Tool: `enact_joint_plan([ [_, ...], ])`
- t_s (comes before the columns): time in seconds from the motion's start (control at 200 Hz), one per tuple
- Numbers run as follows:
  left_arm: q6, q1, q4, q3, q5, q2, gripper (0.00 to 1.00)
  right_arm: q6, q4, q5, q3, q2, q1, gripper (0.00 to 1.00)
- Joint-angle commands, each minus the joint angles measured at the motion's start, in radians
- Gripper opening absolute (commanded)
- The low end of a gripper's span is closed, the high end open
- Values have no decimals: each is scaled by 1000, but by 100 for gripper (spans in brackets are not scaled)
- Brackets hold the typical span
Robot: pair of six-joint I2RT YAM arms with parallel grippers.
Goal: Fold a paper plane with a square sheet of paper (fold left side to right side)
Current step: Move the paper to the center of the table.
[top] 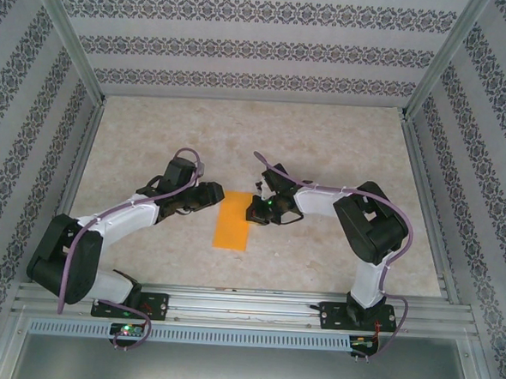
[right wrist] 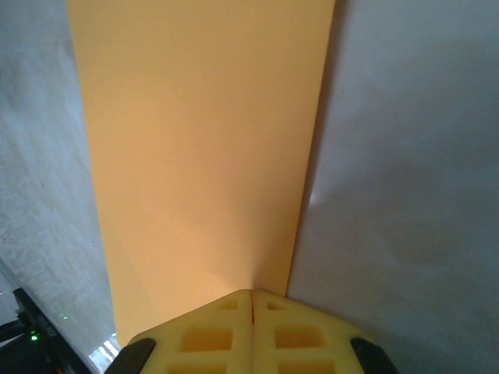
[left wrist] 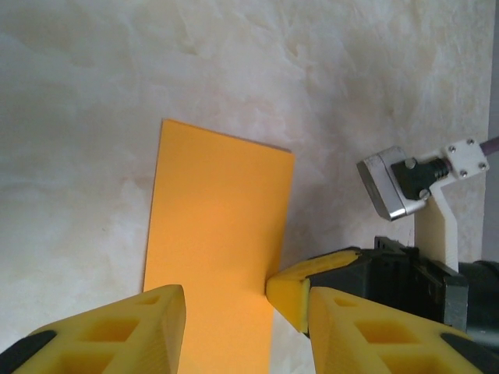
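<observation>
Well, the orange paper (top: 232, 223) lay flat in the middle of the bench (top: 325, 142), between the two arms. It was a long thin shape, not a square, with its short ends pointing near and far. The left claw (top: 214, 196) sat just beside the paper's far left corner. From the left wrist, the left claw (left wrist: 249, 335) was open, with one yellow finger on each side of the orange paper (left wrist: 218, 226) and a gap between them. The right claw (left wrist: 284, 294) touched the paper's edge with its tip. From the right wrist, the right claw (right wrist: 252, 312) was clenched tight, fingers pressed together, at the end of the orange paper (right wrist: 203, 140). I could not tell if it pinched the paper.
</observation>
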Motion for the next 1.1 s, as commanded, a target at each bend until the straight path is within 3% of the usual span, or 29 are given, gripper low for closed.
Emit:
enact_joint_plan([
  [0.0,-12,2,-13,-14,67,19,44,-62,-98,70,12,17,-22,0],
  [0.195,-84,-32,38,-31,95,68,43,-120,-134,113,13,1,-56,0],
  [0.535,-115,-84,-47,27,47,212,43,-165,-142,132,2,-18,-62,0],
  [1.094,-110,-95,22,90,108,310,29,-174,-141,128,7,0,-64,0],
])
